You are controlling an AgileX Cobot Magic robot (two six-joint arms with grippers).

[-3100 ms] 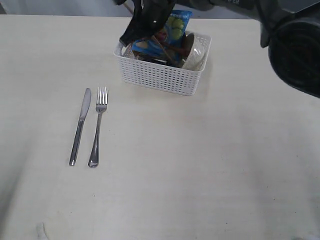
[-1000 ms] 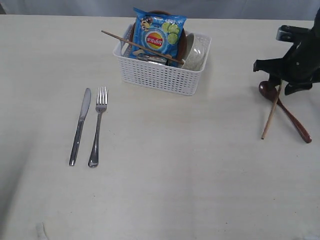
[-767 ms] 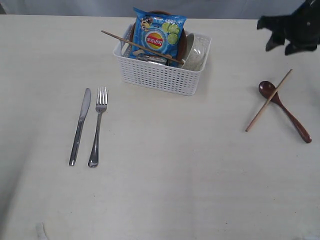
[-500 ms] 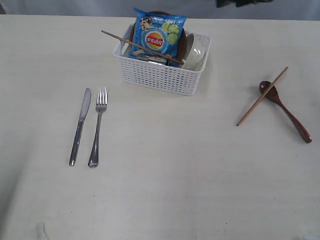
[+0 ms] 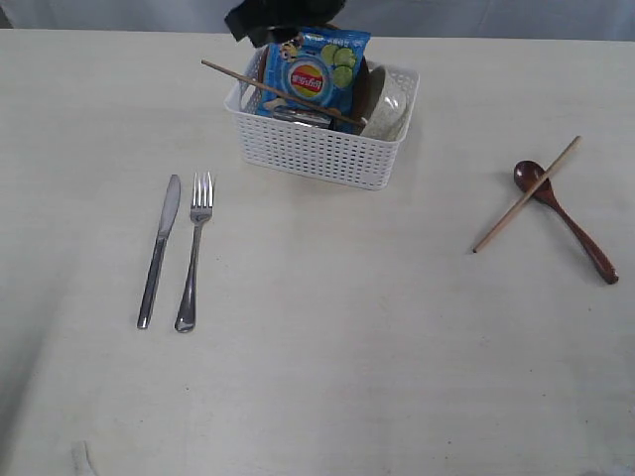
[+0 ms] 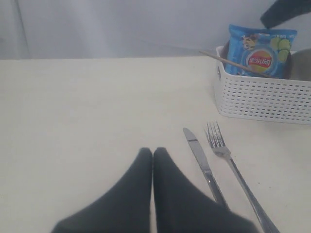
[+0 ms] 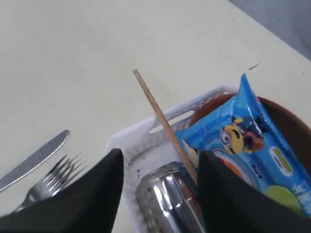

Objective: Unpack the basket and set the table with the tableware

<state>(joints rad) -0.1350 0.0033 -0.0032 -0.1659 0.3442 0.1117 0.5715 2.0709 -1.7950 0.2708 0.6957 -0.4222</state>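
The white basket [image 5: 317, 149] stands at the back of the table [image 5: 327, 337], holding a blue chips bag [image 5: 316, 74], a steel cup [image 7: 170, 204], a pale bowl [image 5: 389, 104], a brown plate [image 7: 286, 121] and one chopstick [image 5: 278, 94] lying across it. A knife [image 5: 159, 253] and fork [image 5: 191, 253] lie side by side on the left. On the right a red-brown spoon [image 5: 566, 220] lies with the other chopstick [image 5: 526, 194] crossed over it. My right gripper [image 7: 160, 160] hangs open over the basket's far left corner, its fingers either side of the cup below. My left gripper [image 6: 152, 153] is shut and empty, short of the knife [image 6: 204, 167].
The chips bag [image 7: 243, 141] leans upright against the brown plate, next to the cup. The basket's rim [image 7: 146, 131] runs under the chopstick [image 7: 163, 124]. In the exterior view only a dark part of the right arm [image 5: 283, 15] shows at the top edge.
My right gripper left the spoon and chopstick on the table at the right, rose, and swung left along the back edge to above the basket. The chopstick rolled a little on the spoon.
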